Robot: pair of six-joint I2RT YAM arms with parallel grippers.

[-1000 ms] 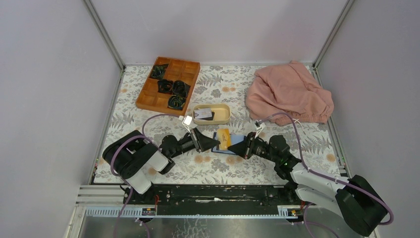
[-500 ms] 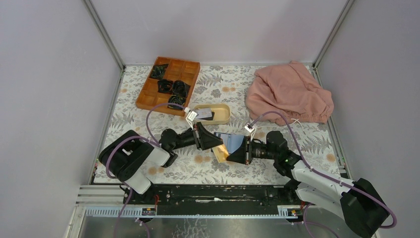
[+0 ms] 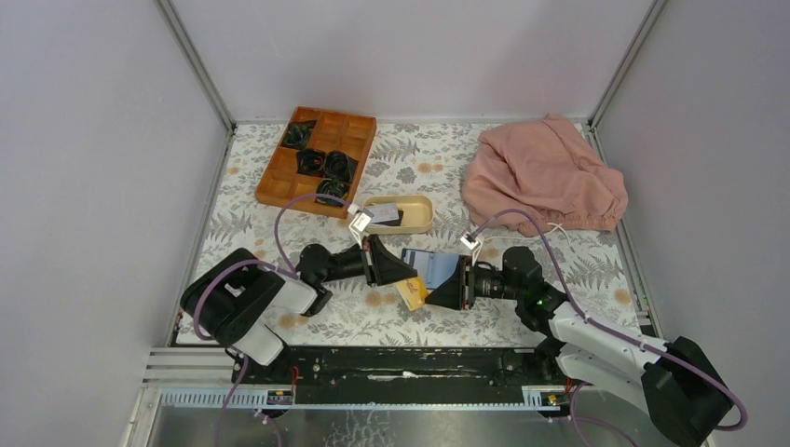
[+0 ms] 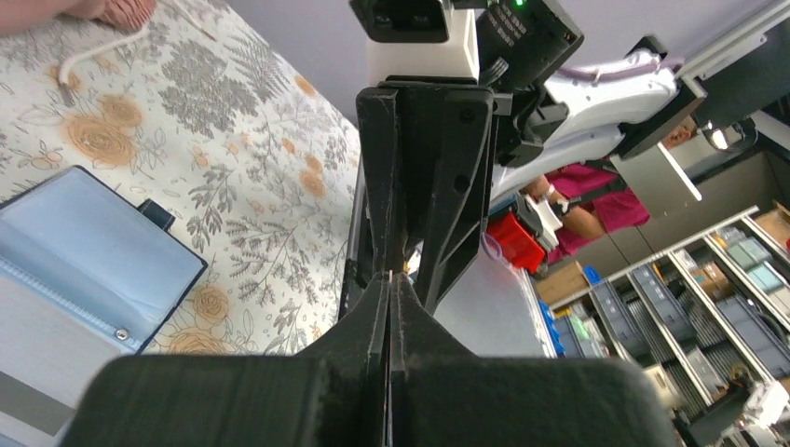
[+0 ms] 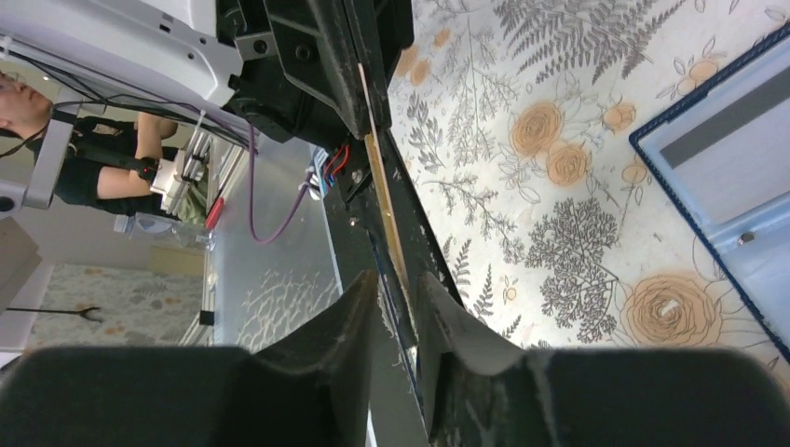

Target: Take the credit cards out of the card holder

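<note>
The navy card holder (image 3: 431,264) lies open on the flowered mat, its light blue inside up; it also shows in the left wrist view (image 4: 88,251) and the right wrist view (image 5: 727,158). A yellow-orange credit card (image 3: 411,291) hangs in the air just in front of it, between both grippers. My left gripper (image 3: 406,274) is shut on the card's thin edge (image 4: 389,273). My right gripper (image 3: 432,295) faces it, its jaws a little apart around the card's other end (image 5: 377,168). A pale card and a black card lie in the beige dish (image 3: 421,222).
An orange compartment tray (image 3: 284,182) with several black bundles stands at the back left. A pink cloth (image 3: 545,177) lies heaped at the back right. The dish is just behind the left gripper.
The yellow-orange card came off the holder, lifted by the right gripper. The left gripper moved in and shut on it. Both grippers have since shifted slightly toward the front.
</note>
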